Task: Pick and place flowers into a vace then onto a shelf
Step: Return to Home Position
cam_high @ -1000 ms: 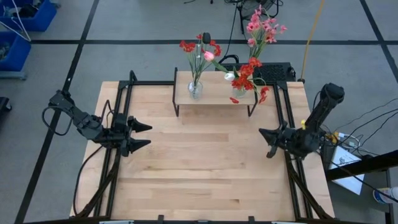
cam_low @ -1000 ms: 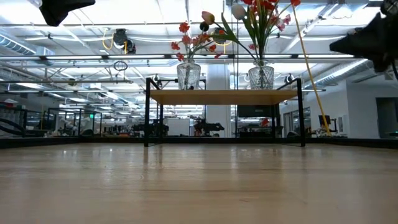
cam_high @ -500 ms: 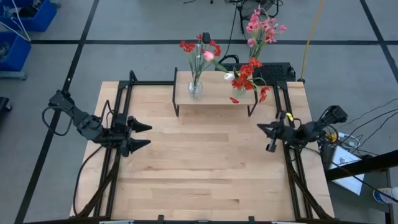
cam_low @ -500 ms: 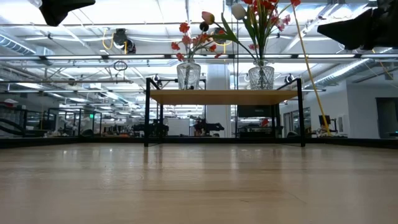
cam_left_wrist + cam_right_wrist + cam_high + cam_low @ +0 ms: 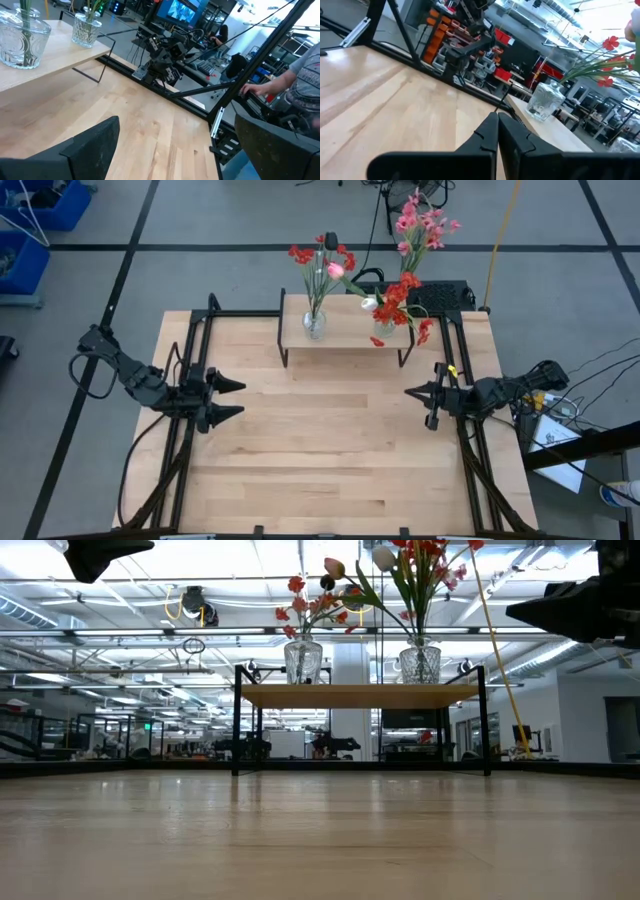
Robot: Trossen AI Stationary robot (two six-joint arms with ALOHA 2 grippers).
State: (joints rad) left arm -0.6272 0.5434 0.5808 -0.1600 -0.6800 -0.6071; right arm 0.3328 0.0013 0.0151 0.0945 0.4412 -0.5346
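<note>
Flowers (image 5: pixel 400 292) stand in vases (image 5: pixel 314 326) on the shelf (image 5: pixel 345 336), 12 o'clock on the bench (image 5: pixel 320 455). They lie at 1 o'clock from the spread, empty left end effector (image 5: pixel 242 398) and 11 o'clock from the closed, empty right end effector (image 5: pixel 408 392). Only the left wrist view shows a person (image 5: pixel 306 70).

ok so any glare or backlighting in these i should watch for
Low view: ceiling lights behind the shelf backlight the scene, so the left arm and right arm read as black silhouettes. Right wrist view: bright ceiling glare behind the flowers. Left wrist view: highlights glint on the nearer glass vase. High view: even light, no hard shadows on the table.
</note>
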